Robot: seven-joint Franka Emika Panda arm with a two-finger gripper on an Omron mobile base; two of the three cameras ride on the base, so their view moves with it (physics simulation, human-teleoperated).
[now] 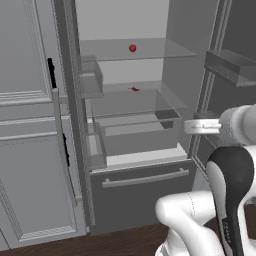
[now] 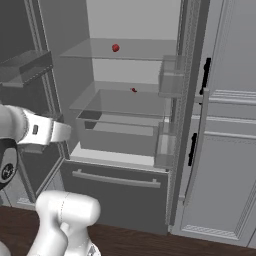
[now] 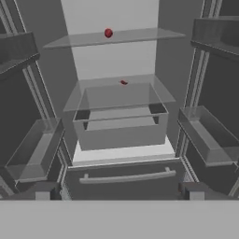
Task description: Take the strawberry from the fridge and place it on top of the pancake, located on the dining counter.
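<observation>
Reach step: fridge (image 1: 145,195) open, end effector (image 3: 119,196) spread (empty); next, extend up to strawberry (image 3: 108,32) on upper shelf (image 3: 140,36).

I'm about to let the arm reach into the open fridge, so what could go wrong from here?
1. The strawberry is tiny and roundish on a smooth glass shelf; the wide-open fingers could nudge it so it rolls away.
2. A second small red thing sits on the lower shelf and could be taken for the target.
3. The door bins flank the opening, so a wide swing could clip them.
</observation>
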